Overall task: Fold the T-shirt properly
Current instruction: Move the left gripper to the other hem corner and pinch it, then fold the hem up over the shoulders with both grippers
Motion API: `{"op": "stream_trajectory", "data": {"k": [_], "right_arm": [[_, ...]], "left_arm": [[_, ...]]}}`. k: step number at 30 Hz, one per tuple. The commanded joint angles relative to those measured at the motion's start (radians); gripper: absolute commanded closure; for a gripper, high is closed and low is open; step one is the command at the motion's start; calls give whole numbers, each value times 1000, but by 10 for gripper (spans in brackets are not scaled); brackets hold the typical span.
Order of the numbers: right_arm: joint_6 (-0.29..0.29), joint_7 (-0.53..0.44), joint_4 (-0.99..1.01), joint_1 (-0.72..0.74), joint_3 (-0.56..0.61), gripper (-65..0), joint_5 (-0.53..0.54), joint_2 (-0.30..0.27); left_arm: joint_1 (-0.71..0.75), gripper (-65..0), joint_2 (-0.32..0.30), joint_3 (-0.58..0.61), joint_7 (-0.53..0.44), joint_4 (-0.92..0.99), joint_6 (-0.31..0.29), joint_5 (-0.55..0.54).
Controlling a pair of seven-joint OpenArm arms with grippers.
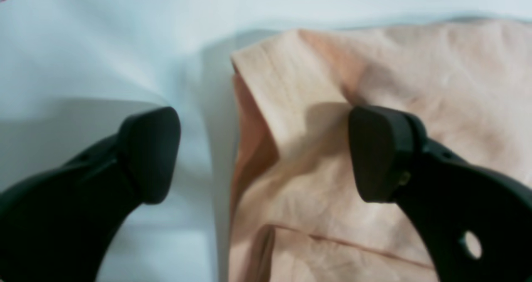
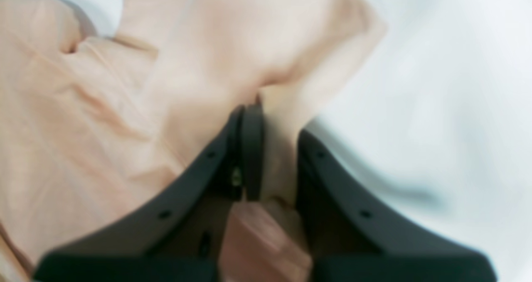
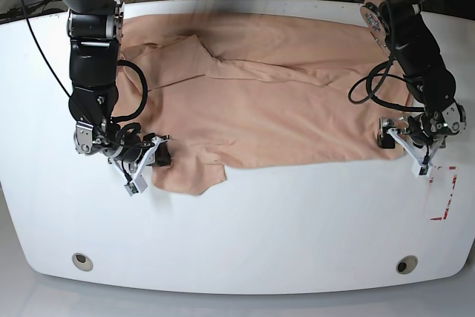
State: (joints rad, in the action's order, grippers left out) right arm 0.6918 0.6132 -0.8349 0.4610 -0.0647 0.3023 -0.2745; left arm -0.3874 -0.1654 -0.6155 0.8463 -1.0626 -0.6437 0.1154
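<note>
Right wrist view, blurred throughout: the right gripper [image 2: 272, 149] fills the lower frame, its black jaws drawn narrow with a fold of the T-shirt [image 2: 124, 107] pinched between them; the fabric below the pads is cut off by the frame edge, and how deep the fold runs into the jaws cannot be made out. Left wrist view: the left gripper [image 1: 266, 153] stands wide apart, one fingertip [image 1: 151, 153] over bare table [image 1: 104, 45], the other over peach cloth, a folded edge of the T-shirt [image 1: 374, 87] lying between them; whether the pads touch the surface is unclear. Base view: the T-shirt [image 3: 274, 102] lies spread across the far half of the white table [image 3: 260, 228], a creased flap folded over near its middle and a corner hanging toward the near edge. Red markings [image 3: 445, 194] sit near the left gripper [image 3: 404, 146]; two round holes [image 3: 83, 261] mark the near table edge. Black cables [image 3: 371, 83] loop beside each arm.
</note>
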Motion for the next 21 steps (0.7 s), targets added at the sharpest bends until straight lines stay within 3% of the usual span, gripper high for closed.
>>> {"op": "stream_trajectory", "data": {"k": [1, 7, 10, 14, 21], "right_arm": [[6, -19, -19, 29, -4, -41, 18, -12], [6, -19, -22, 29, -4, -27, 18, -12], [6, -16, -31, 29, -4, 0, 19, -12], [6, 15, -102, 29, -8, 0, 19, -12], [6, 127, -286, 2, -10, 0, 30, -49]], "left_arm": [[-23, -478, -9, 1, -58, -14, 0, -10], [-18, -135, -7, 1, -91, -18, -1, -10], [-18, -14, -7, 1, -91, -21, -3, -10], [-18, 0, -12, 1, -91, -23, -54, -10], [29, 0, -9, -1, -89, -175, -54, -10]]}}
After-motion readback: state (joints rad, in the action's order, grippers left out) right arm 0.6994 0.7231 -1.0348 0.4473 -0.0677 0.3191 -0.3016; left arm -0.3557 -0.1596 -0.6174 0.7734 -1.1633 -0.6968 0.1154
